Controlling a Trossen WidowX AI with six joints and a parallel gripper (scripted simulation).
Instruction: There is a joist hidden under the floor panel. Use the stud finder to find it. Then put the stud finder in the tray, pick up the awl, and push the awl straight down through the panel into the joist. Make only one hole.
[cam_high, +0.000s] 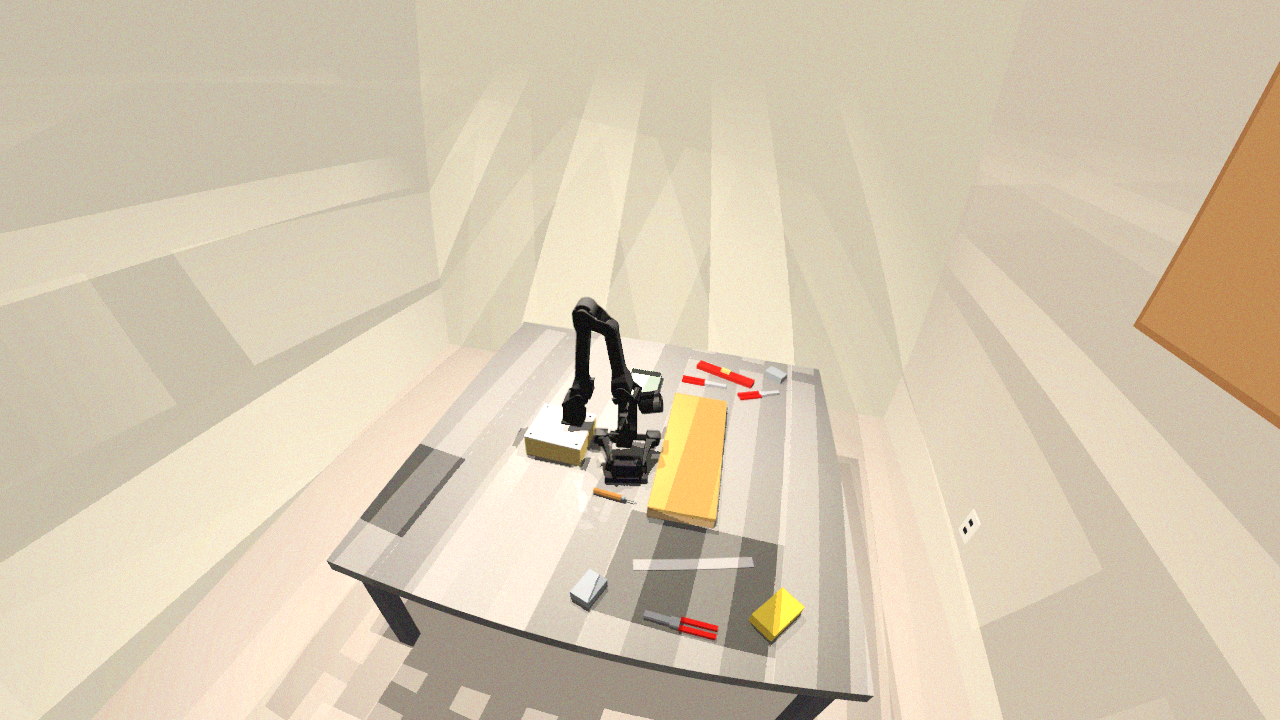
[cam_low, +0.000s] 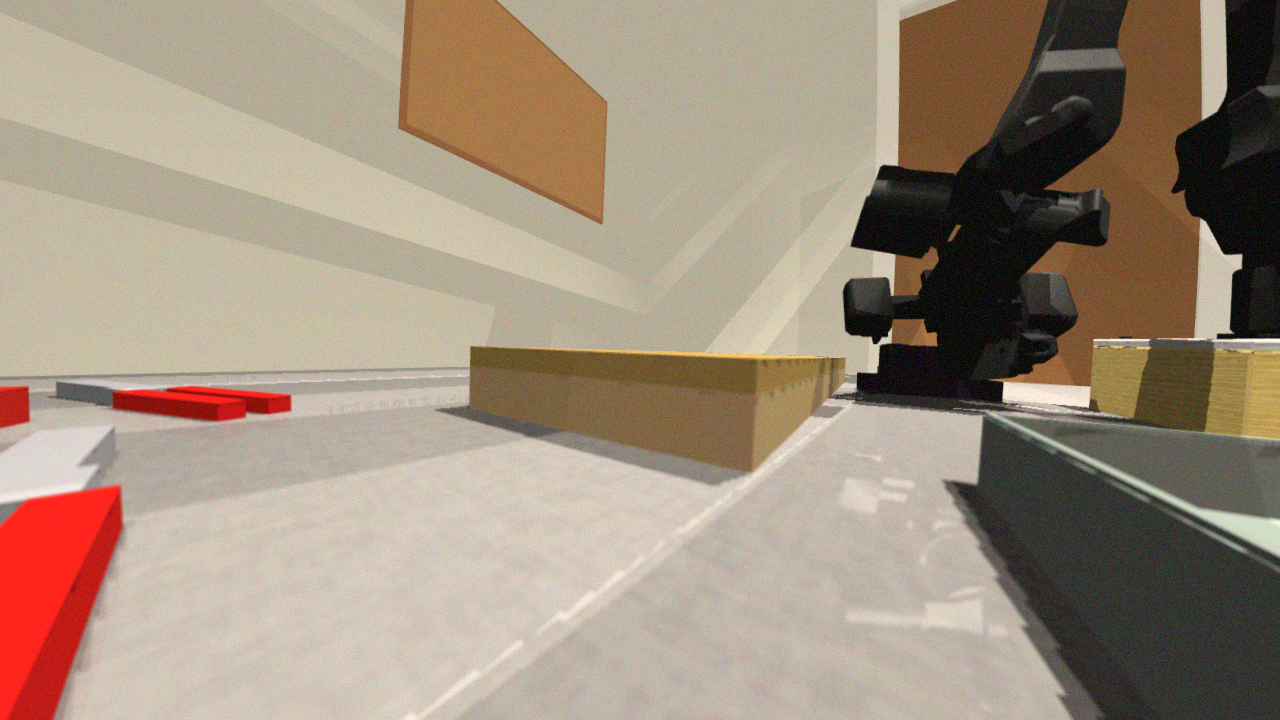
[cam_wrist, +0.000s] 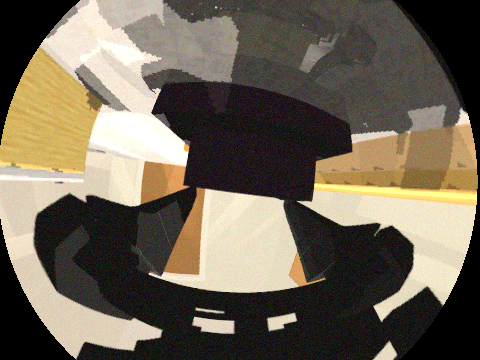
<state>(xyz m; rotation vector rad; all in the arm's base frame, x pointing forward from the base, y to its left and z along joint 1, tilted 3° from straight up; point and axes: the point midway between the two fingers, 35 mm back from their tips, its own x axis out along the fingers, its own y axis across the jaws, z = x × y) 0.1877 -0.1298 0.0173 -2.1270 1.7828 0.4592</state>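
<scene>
My gripper (cam_high: 629, 454) (cam_wrist: 242, 196) is open and low over the table, its fingers apart on either side of the upper part of the black stud finder (cam_high: 626, 476) (cam_low: 930, 383) (cam_wrist: 250, 167). The stud finder rests on the table beside the floor panel. The long yellow-orange floor panel (cam_high: 687, 465) (cam_low: 617, 389) (cam_wrist: 430, 155) lies right of the gripper in the top view; no hole shows in its visible top. The awl (cam_high: 608, 494), with an orange handle, lies on the table just in front of the stud finder. The pale green tray (cam_high: 646, 382) (cam_low: 1109, 501) stands behind the arm and looks empty.
The arm's white-topped wooden base block (cam_high: 559, 431) (cam_low: 1150, 385) (cam_wrist: 45, 120) is left of the gripper. A pale strip (cam_high: 693, 564), grey block (cam_high: 588, 588), red-handled pliers (cam_high: 685, 622) and yellow block (cam_high: 776, 614) lie in front. Several red tools and another grey block (cam_high: 776, 374) lie behind the panel.
</scene>
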